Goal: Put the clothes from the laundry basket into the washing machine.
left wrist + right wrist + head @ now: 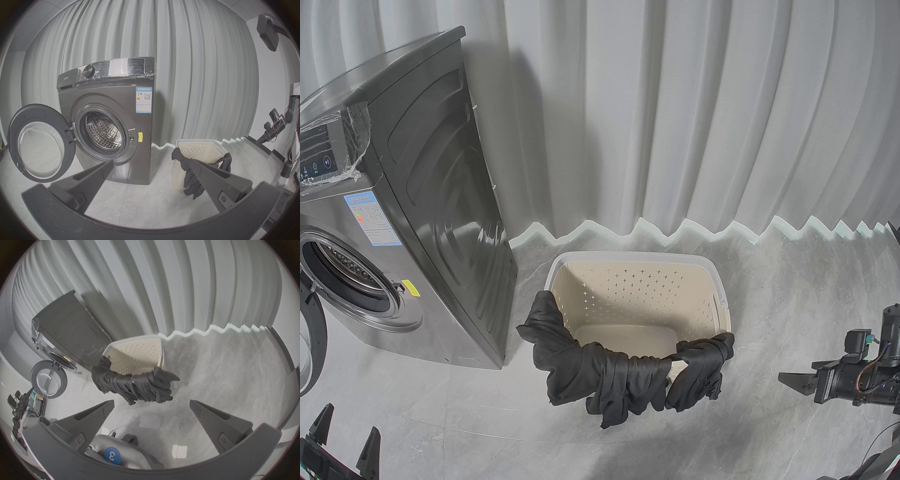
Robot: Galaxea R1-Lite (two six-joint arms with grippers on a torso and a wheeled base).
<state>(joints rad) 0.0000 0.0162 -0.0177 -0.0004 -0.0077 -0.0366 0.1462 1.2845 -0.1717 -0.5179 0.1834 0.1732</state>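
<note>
Black garment (612,375) lies draped over the near rim of the laundry basket (637,256), twisted into a loose rope, both ends hanging outside the wall. Assessed as soft, light, limp cloth: likely to sag and trail when lifted, and may catch on the rim. Best hold judged to be the thick bunched middle. Washing machine (437,187) stands just beside the basket, door (40,142) swung open. Left gripper (350,420) and right gripper (150,402): fingers spread, empty, well apart from the cloth
</note>
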